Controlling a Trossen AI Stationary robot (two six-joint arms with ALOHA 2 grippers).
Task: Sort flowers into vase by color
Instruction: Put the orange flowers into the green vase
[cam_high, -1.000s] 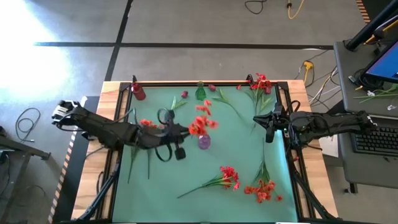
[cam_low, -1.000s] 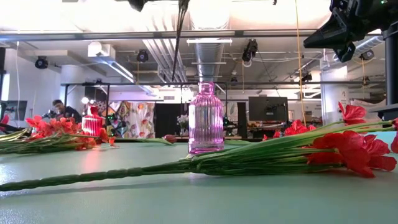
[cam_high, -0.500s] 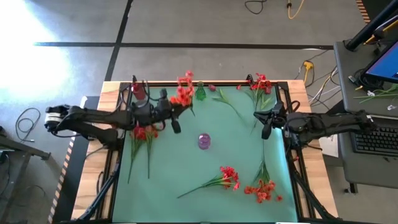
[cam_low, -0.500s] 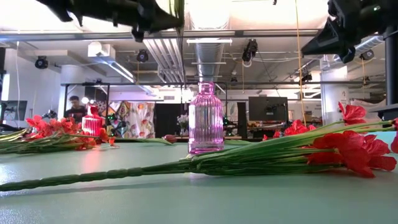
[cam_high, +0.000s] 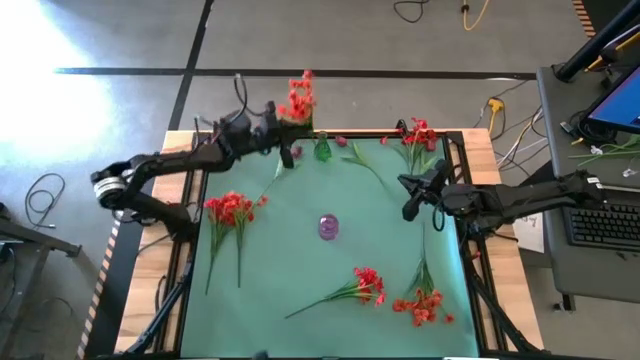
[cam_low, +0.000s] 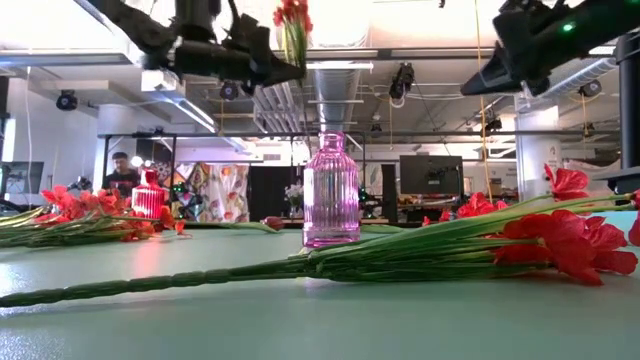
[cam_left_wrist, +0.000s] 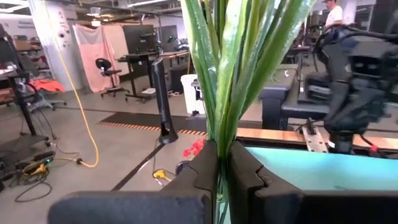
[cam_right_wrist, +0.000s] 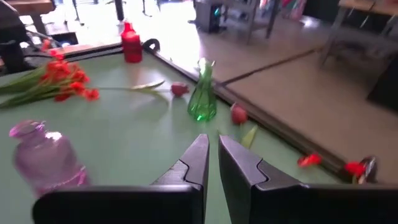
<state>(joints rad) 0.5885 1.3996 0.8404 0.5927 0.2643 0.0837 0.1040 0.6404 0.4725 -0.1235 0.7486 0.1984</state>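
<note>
Counter (cam_high: 300, 260): mint-green mat with a black frame and pale wood edging. Ribbed vase (cam_low: 331, 190): translucent pink-purple with vertical ridges. Bottle vase (cam_right_wrist: 203, 92): clear green. Small vase (cam_right_wrist: 130, 43): solid red. Flower sprays (cam_high: 368, 285): bright red blooms on green stems and leaves. Loose buds (cam_right_wrist: 239, 114): dark magenta. Both arms (cam_high: 500, 203): black. Held stems (cam_left_wrist: 236, 56): green, streaked lighter.

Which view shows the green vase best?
The right wrist view: the green vase stands unobstructed, whole, on the mat. The high view shows it small from above. The low and left wrist views don't show it.
</note>
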